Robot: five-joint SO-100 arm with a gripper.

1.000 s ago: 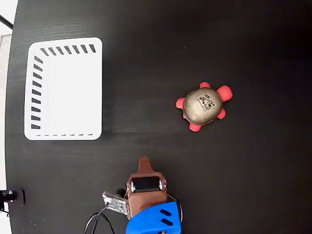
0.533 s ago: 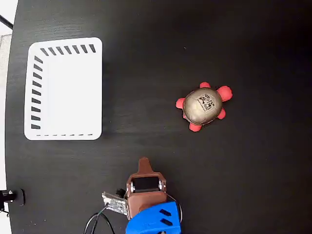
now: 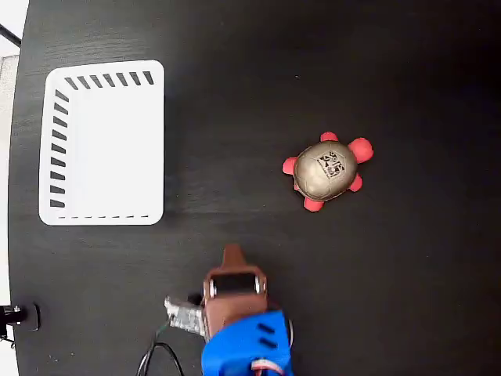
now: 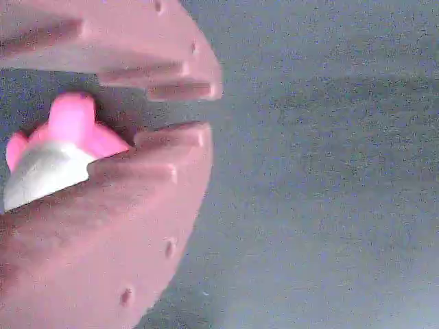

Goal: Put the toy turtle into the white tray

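My gripper [image 3: 231, 254], jaws slightly apart and empty, sits well from the toy turtle [image 3: 328, 170]; its domed shell could slip my pinch.

Toy turtle [image 3: 327, 170] right on black table [image 3: 391, 298]; white tray [image 3: 102, 143] far left; claw [image 3: 232, 257] below, between.

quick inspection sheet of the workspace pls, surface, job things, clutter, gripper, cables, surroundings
surface: black wood-grain table, bare apart from the items below
job's things: small round toy turtle with tan-gold shell and red-pink legs sits on the table, right of centre in the fixed view; white rectangular plastic tray with dark slanted slots at left, empty
clutter: nothing seen
grippers: brown two-finger gripper on a blue arm at bottom centre, apart from the turtle; jaws slightly parted in the wrist view, holding nothing
cables: thin black cable loops beside the arm
surroundings: pale strip beyond the table's left edge, small dark fitting there
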